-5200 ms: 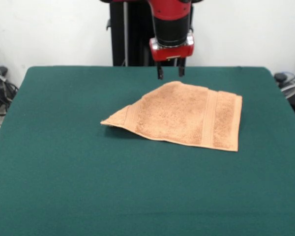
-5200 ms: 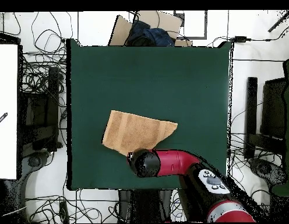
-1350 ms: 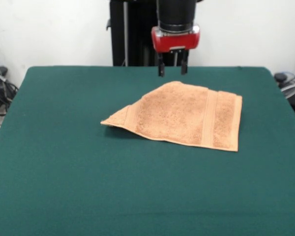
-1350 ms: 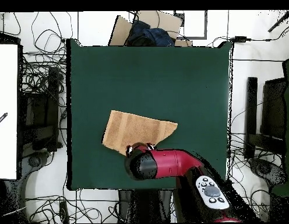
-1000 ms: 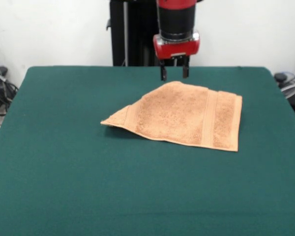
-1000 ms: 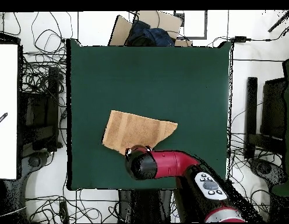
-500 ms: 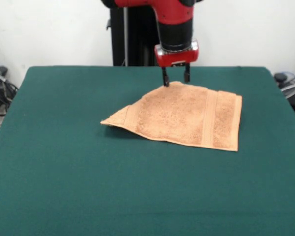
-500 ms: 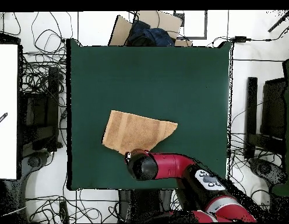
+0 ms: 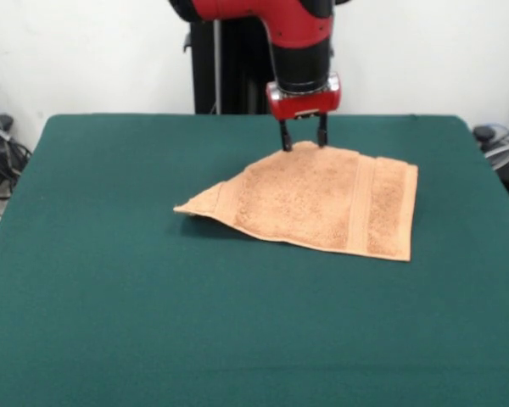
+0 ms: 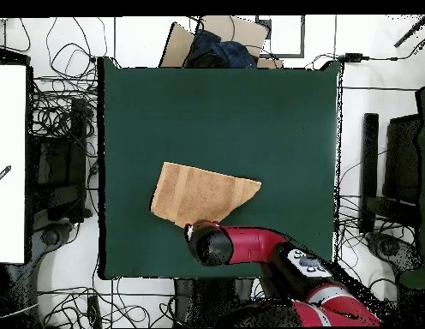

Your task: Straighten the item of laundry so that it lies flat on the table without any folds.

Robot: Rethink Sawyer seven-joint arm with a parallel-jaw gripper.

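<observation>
I am holding my pincer (image 9: 304, 142) spread wide, its two tips poking down right at the far edge of the towel (image 9: 322, 203), which is lying near the middle of the green tabletop (image 9: 110, 322) with one side folded over. If I am squeezing too deep here, I might be grabbing both layers together, and the fold would just come along instead of opening up.

A peach-tan terry towel (image 9: 322, 202) (image 10: 201, 194) lies folded on the dark green bench (image 9: 110, 322) (image 10: 250, 111), one corner doubled over into a slanted edge, a woven band crossing its squared end.
</observation>
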